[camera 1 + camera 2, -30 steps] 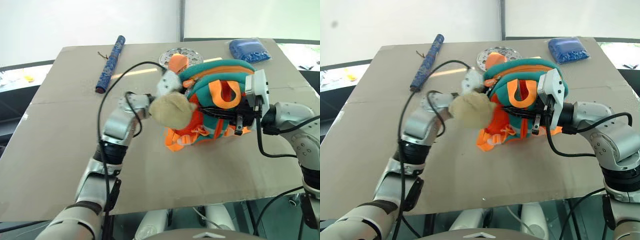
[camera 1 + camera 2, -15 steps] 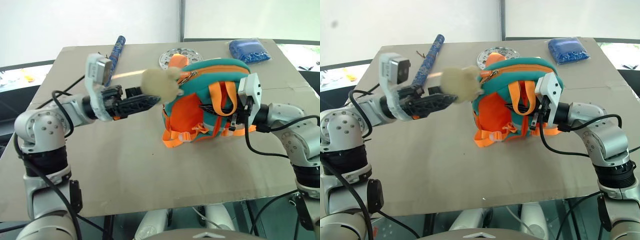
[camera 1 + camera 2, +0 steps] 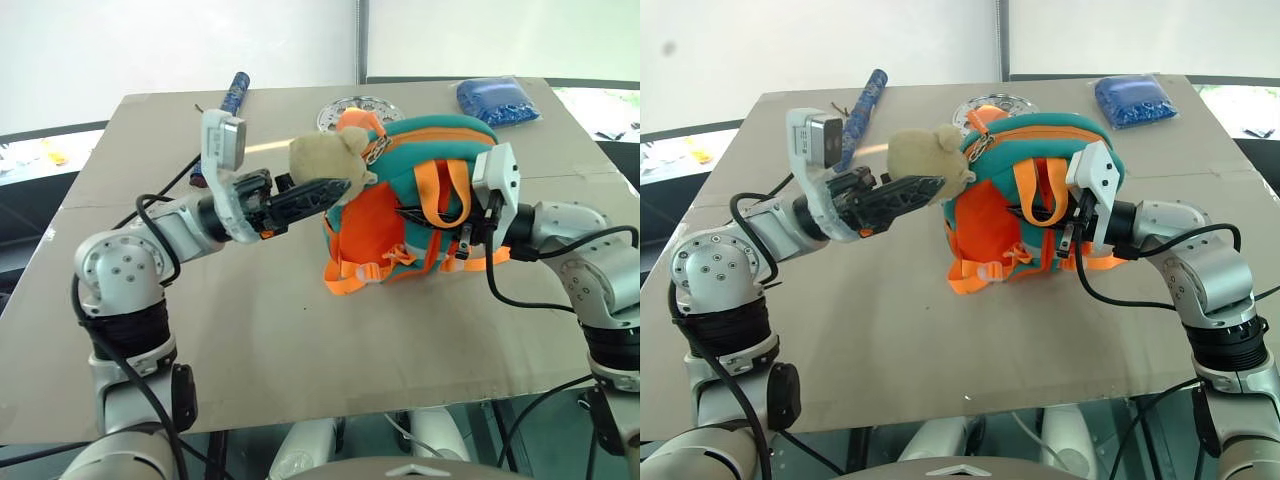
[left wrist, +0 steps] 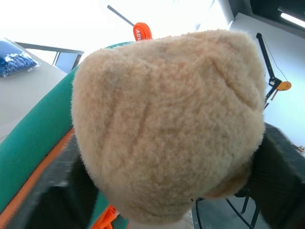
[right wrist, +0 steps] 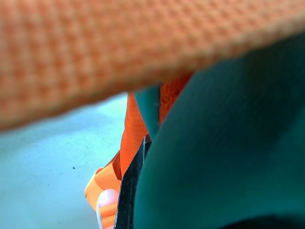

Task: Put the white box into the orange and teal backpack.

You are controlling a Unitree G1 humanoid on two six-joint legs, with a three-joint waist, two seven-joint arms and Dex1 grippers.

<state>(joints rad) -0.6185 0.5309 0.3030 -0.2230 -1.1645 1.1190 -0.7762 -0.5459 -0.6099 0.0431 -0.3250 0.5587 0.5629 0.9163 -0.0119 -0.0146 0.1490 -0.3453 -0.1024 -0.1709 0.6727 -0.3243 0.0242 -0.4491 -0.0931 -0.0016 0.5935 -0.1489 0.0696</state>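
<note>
The orange and teal backpack [image 3: 440, 135] stands upright in the middle of the table. Its beige plush toy [image 3: 320, 160] hangs off its upper left corner. My left gripper [image 3: 340, 188] reaches in from the left, pointing right. In the left wrist view the plush toy [image 4: 167, 124] sits wedged between the two dark fingers [image 4: 281, 176], which press on it. My right gripper [image 3: 425, 218] comes in from the right and is shut on the backpack, among its orange straps [image 5: 133, 143]. The white box is out of view.
A blue patterned roll [image 3: 228, 100] lies at the far left of the tan table [image 3: 300, 350]. A round silver plate [image 3: 355, 108] sits behind the backpack. A blue beaded pouch [image 3: 497, 100] lies at the far right corner.
The backpack has gone from leaning over to standing upright. My left arm swung out and up, then pointed back at the backpack, and its fingers narrowed on the plush toy. The right gripper stayed put.
</note>
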